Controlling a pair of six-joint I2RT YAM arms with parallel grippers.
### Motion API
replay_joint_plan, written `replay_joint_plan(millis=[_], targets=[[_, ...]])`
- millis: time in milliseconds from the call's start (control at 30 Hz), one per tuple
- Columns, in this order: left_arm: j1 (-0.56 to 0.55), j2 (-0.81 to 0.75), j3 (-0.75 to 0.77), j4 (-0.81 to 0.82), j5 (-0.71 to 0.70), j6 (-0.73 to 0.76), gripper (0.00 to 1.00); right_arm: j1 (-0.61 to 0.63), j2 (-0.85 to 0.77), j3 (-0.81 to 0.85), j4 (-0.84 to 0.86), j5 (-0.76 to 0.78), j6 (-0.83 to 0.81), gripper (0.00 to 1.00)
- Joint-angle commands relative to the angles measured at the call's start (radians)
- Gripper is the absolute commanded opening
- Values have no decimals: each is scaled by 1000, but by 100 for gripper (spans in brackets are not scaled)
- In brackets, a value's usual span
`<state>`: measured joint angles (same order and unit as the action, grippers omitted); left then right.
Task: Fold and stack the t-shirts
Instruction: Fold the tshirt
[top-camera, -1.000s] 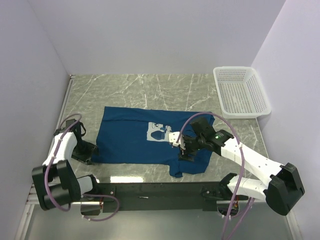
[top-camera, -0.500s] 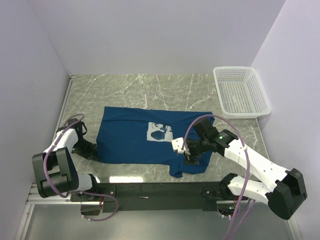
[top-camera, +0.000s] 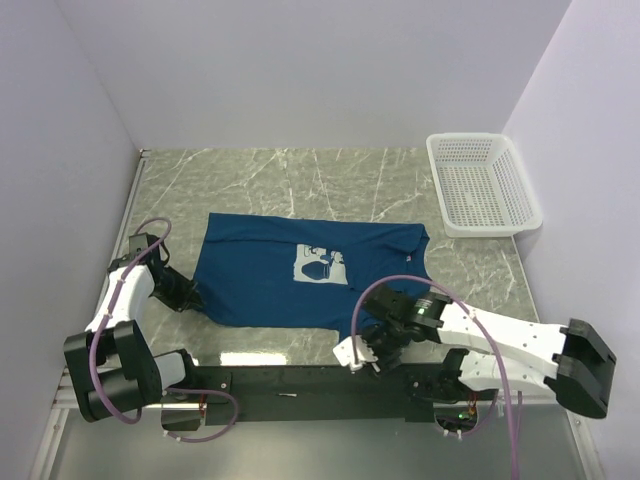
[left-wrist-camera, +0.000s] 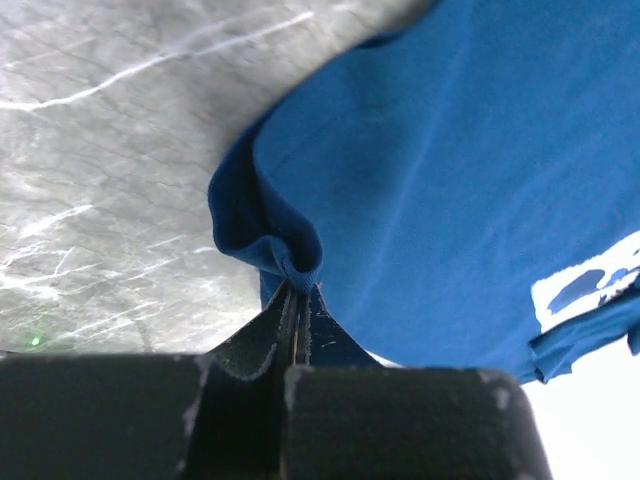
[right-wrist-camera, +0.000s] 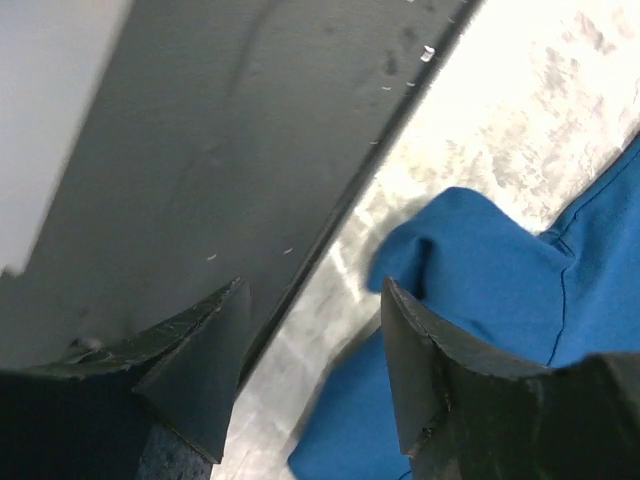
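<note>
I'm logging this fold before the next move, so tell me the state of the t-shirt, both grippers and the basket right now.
t-shirt: lying partly folded on the table, print up, near left edge gathered into a pinched fold.
left gripper: shut on the t-shirt's edge.
right gripper: open, holding nothing, beside the shirt's bunched near right corner.
basket: upright, empty, at the table's far right.

Stock on your bench, by finish:
- t-shirt (top-camera: 270, 275): dark blue knit cloth, matt, soft, rumpled at hems; chest print flat white
- table (top-camera: 300, 175): grey marble-look top, white veins, polished, glare patches
- basket (top-camera: 483, 185): white plastic mesh, slight sheen
- your right gripper (right-wrist-camera: 312, 288): fingers (right-wrist-camera: 200, 370) black, matt, scuffed
- base rail (top-camera: 300, 382): dark, matt, dust-specked
</note>
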<state>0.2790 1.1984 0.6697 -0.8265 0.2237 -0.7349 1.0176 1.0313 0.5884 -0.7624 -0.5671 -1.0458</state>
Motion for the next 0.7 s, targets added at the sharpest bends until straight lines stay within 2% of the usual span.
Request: replay_joint_plan(millis=[0, 300, 400, 433, 500, 533, 600, 667], targets=[[3, -31, 4, 15, 45, 38, 0, 39, 82, 27, 150, 113, 145, 61], [2, -53, -1, 15, 63, 51, 0, 61, 260, 59, 278, 211, 263, 56], [2, -53, -1, 18, 71, 52, 0, 59, 294, 67, 287, 211, 279, 43], [2, -49, -1, 20, 74, 55, 0, 59, 305, 70, 281, 199, 280, 31], [2, -48, -1, 23, 77, 57, 0, 59, 314, 83, 267, 185, 280, 15], [2, -46, -1, 26, 77, 57, 0, 59, 309, 93, 230, 171, 276, 0], [3, -43, -1, 27, 80, 60, 0, 56, 287, 137, 160, 151, 213, 0], [2, -42, 1, 27, 82, 63, 0, 49, 242, 232, -18, 174, 75, 0]])
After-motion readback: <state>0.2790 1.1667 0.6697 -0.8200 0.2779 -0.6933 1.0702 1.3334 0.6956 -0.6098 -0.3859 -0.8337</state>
